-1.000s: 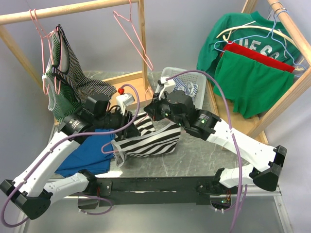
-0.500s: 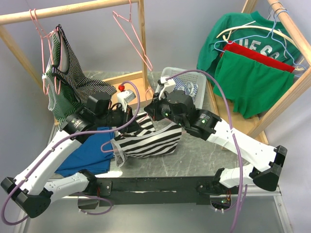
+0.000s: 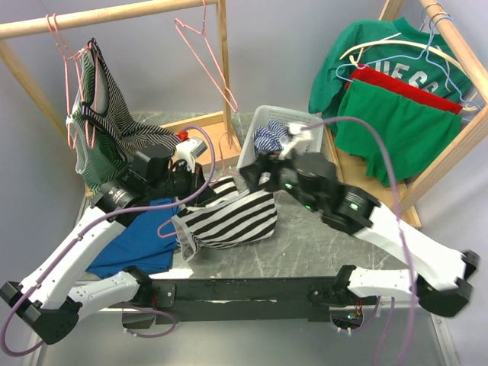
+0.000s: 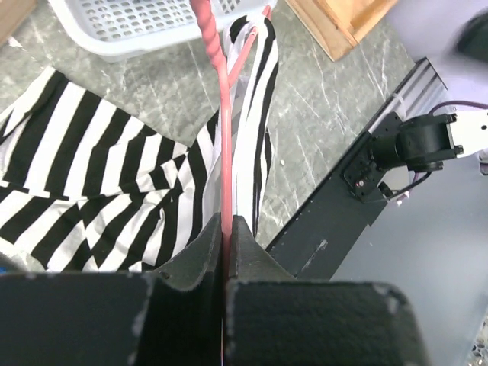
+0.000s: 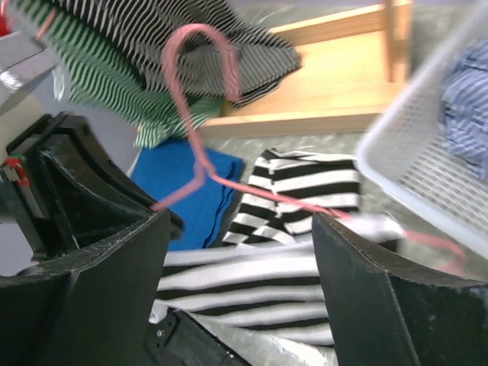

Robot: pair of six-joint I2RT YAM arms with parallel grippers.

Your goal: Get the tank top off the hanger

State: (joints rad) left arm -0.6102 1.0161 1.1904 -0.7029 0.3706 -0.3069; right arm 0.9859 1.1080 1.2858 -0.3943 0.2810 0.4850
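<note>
White arm links (image 3: 65, 261), black joints (image 3: 126, 192), looping purple cables (image 3: 347, 118); matte black hand fingers (image 4: 187, 278).

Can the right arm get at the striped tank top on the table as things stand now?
Probably yes. The right fingers hang open close above the tank top; only the thin pink hanger, pinched in the left fingers, crosses the cloth there.

The hanger (image 5: 195, 145) and basket (image 5: 427, 164) are blurred; the basket runs off frame.

Tank top (image 3: 229, 221) on marble table (image 3: 320, 244)
</note>
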